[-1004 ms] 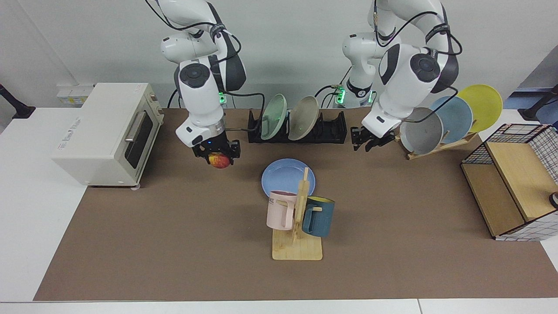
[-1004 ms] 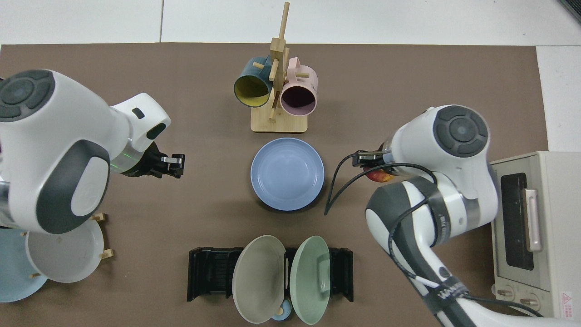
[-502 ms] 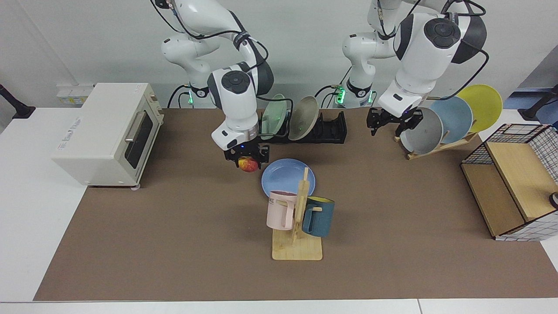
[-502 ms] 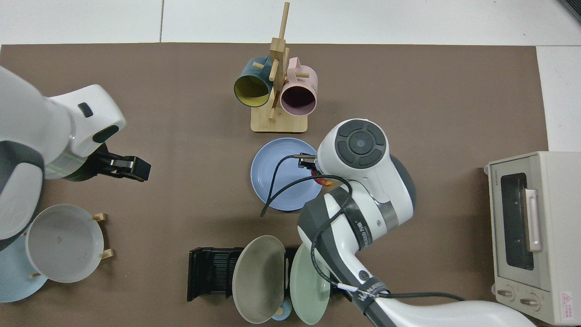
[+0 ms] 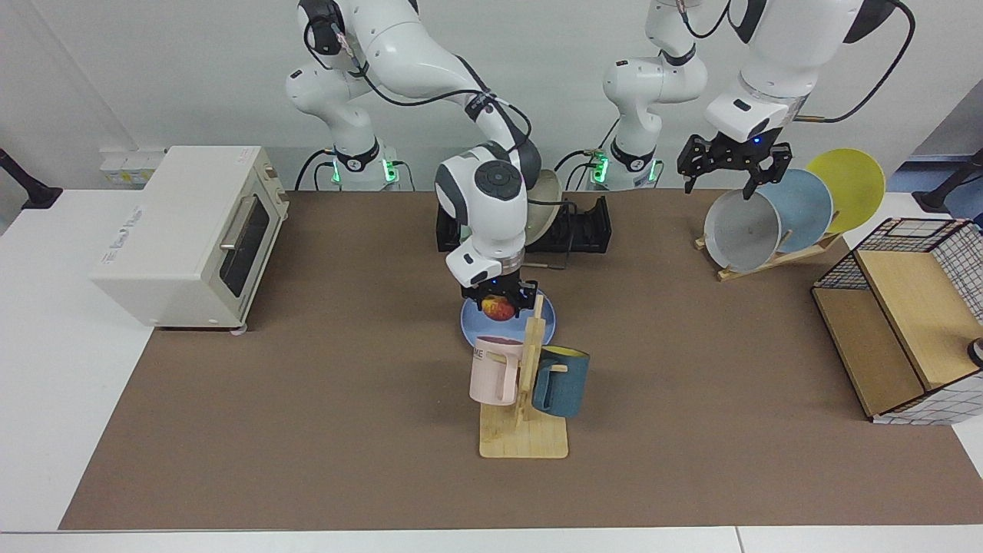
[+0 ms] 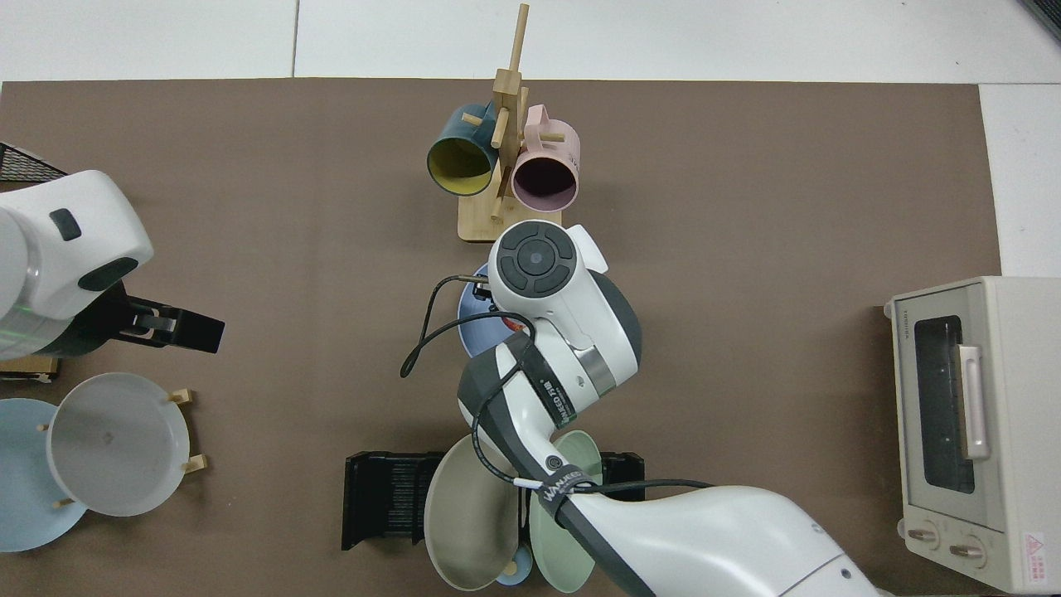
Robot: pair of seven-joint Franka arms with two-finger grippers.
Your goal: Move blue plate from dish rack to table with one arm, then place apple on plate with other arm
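In the facing view the right pincer point(image 5: 499, 301) is clamped on the apple point(image 5: 499, 309), just above the blue plate point(image 5: 470, 324), which lies flat on the desk point(image 5: 307, 399). From above, the arm hides apple and most of the plate. The rack point(image 5: 587, 226) stands at the plate's 12 o'clock. At 2 o'clock the left pincer point(image 5: 733, 170) hangs open, empty, above a grey plate point(image 5: 741, 230).
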